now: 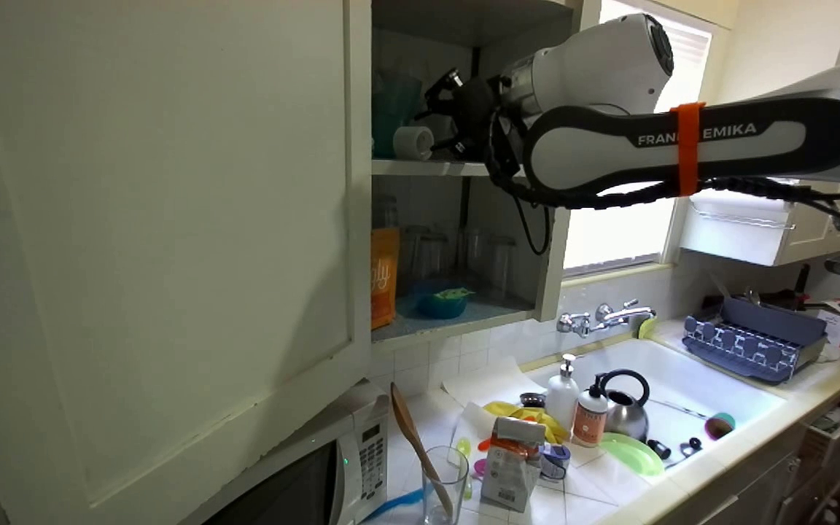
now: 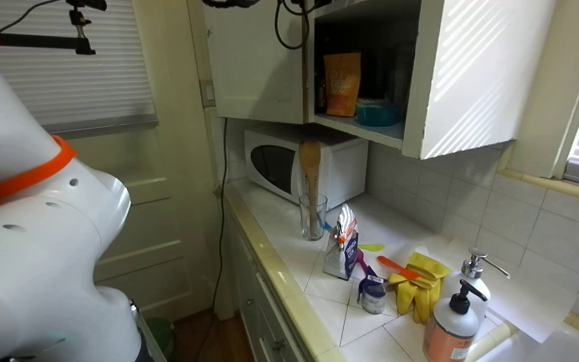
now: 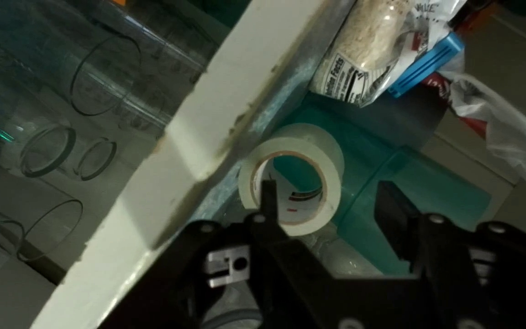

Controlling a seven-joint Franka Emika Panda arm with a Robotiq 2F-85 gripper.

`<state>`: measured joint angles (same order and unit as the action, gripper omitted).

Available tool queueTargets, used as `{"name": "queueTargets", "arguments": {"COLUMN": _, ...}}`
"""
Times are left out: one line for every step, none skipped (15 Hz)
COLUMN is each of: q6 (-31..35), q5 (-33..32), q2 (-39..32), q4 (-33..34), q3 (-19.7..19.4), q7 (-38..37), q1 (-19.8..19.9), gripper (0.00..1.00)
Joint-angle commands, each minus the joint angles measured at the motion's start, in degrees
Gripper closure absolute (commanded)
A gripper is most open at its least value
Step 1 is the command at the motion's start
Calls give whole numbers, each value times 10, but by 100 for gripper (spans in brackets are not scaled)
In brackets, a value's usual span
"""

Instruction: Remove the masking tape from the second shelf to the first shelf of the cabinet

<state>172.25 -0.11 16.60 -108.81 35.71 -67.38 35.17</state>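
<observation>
A white roll of masking tape (image 1: 413, 143) lies on its side on the second shelf (image 1: 431, 168) of the white cabinet (image 1: 550, 281), close to the front edge. In the wrist view the roll (image 3: 331, 196) faces me beside the shelf's edge (image 3: 199, 132). My gripper (image 1: 427, 133) is open right by the roll. In the wrist view one finger of the gripper (image 3: 327, 183) overlaps the roll's hole; I cannot tell whether it is inside or in front. The other finger is apart from the roll. The first shelf (image 1: 464, 319) is below; it shows in an exterior view (image 2: 360, 131).
A teal container (image 3: 427, 192) stands behind the roll, with a clipped food bag (image 3: 363, 50) nearby. The first shelf holds an orange pouch (image 1: 383, 277), a teal bowl (image 1: 440, 305) and glasses (image 1: 502, 270). The open cabinet door (image 1: 172, 219) stands beside the opening.
</observation>
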Motion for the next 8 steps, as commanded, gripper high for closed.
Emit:
{"name": "queueTargets", "arguments": {"q6": -1, "q5": -25, "q2": -17, "q4": 23, "q3": 20, "q7": -5, "q1": 21, "gripper": 42}}
{"name": "queueTargets", "arguments": {"q6": 2, "q5": -32, "q2": -20, "q4": 27, "q3": 25, "q7": -6, "q1": 28, "gripper": 44}}
{"name": "queueTargets", "arguments": {"q6": 2, "q5": -39, "q2": -22, "q4": 30, "q3": 29, "q7": -9, "q1": 35, "gripper": 48}}
{"name": "queueTargets", "arguments": {"q6": 0, "q5": -42, "q2": -24, "q4": 33, "q3": 32, "q7": -9, "q1": 40, "gripper": 47}}
{"name": "queueTargets", "arguments": {"q6": -1, "q5": -45, "q2": -28, "q4": 37, "q3": 35, "q7": -8, "q1": 44, "gripper": 53}}
{"name": "queueTargets", "arguments": {"q6": -2, "q5": -49, "q2": -32, "q4": 40, "q3": 39, "q7": -7, "q1": 48, "gripper": 51}}
{"name": "queueTargets", "arguments": {"q6": -3, "q5": -52, "q2": -36, "q4": 43, "q3": 43, "q7": -7, "q1": 51, "gripper": 55}}
{"name": "queueTargets", "arguments": {"q6": -4, "q5": -56, "q2": -40, "q4": 46, "q3": 46, "q7": -6, "q1": 54, "gripper": 55}}
